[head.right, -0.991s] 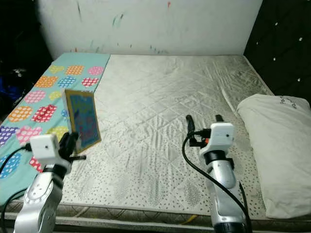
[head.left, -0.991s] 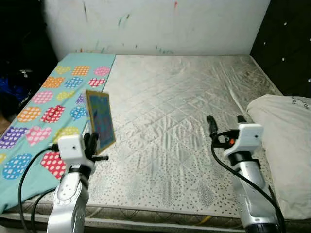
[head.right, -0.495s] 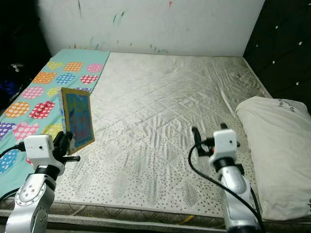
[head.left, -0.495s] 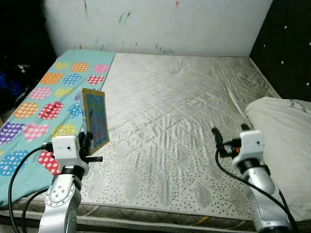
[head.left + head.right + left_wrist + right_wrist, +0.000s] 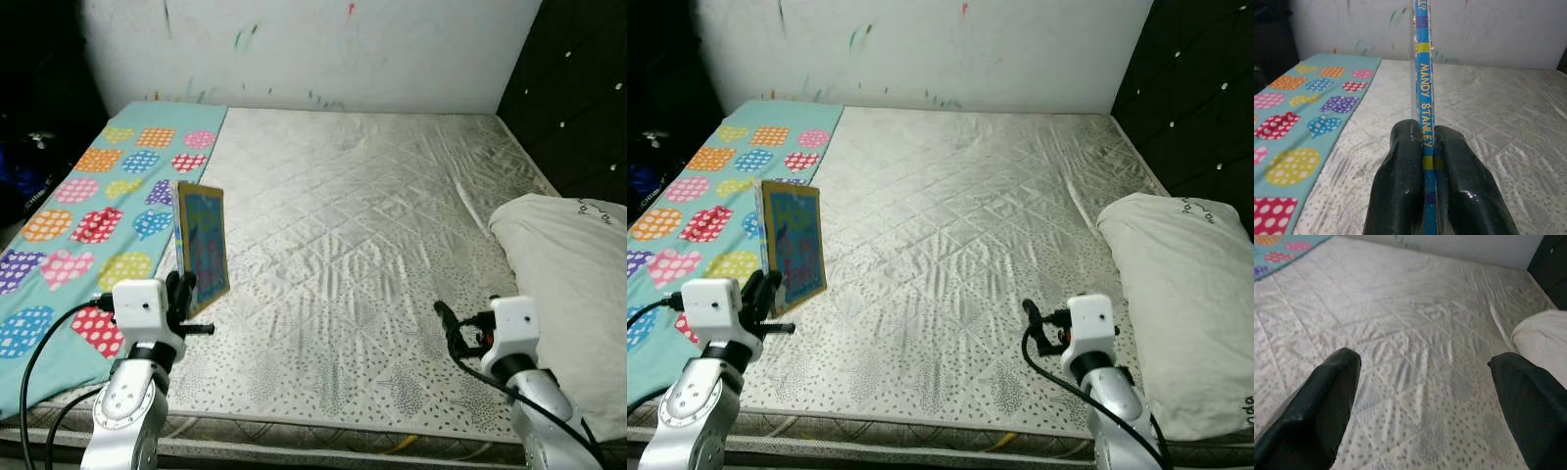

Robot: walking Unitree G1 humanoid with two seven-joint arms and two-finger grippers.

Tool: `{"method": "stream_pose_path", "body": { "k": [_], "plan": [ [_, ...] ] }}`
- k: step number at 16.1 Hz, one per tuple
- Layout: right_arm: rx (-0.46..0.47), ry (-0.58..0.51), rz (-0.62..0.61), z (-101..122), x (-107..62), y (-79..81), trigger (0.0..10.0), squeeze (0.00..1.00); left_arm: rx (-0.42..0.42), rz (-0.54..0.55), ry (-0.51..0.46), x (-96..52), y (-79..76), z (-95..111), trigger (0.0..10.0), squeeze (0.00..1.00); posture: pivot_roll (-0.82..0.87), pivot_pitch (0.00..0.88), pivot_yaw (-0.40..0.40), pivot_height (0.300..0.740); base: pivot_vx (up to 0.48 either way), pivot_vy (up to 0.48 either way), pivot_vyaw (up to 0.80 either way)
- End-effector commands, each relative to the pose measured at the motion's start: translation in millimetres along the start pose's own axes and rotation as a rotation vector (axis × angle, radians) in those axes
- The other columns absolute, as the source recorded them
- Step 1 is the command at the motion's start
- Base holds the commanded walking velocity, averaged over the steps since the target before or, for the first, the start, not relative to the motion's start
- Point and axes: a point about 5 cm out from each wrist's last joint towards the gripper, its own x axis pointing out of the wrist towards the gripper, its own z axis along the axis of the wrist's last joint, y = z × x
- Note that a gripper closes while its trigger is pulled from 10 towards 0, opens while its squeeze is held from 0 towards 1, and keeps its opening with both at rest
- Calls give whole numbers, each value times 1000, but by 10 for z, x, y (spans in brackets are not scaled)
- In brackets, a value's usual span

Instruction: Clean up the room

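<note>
One book (image 5: pixel 201 247) is in my left pincer (image 5: pixel 1422 147), pinched by its lower edge and held upright above the near left of the bed (image 5: pixel 372 225), beside the heart-patterned blanket (image 5: pixel 88 215). My right pincer (image 5: pixel 1425 382) hangs spread wide, holding nothing, near the pillow (image 5: pixel 568 264). Lifted, I judge, but not yet put away. Its spine reads "MANDY STANLEY".

A bare quilted bed (image 5: pixel 343 245) spans the frame's centre. A heart-patterned turquoise blanket (image 5: pixel 88 225) lies along its left edge, a white pillow (image 5: pixel 568 284) at lower right.
</note>
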Motion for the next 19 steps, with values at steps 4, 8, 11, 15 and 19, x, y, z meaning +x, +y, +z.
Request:
{"method": "stream_pose_path", "body": {
  "k": [4,8,11,15,19],
  "plan": [
    [111,-38,-135,101,-16,-3,10000,0,-20,41,-23,-56,34,57,10000,0,-85,0,-26,740,0,0,0],
    [157,-42,-170,138,21,59,10000,0,-34,53,-13,-67,22,29,10000,0,-80,0,-22,740,0,0,0],
    [166,-43,-177,168,35,39,10000,0,-37,46,-14,-49,14,40,10000,0,-86,0,-23,740,0,0,0],
    [166,-41,-166,181,58,41,10000,0,-45,28,-20,-41,-26,51,10000,0,-75,0,-30,740,0,0,-239],
    [162,-47,-149,193,66,82,10000,0,-48,28,-19,-54,-28,59,10000,0,-73,0,-29,740,0,-64,-389]
  ]
}}
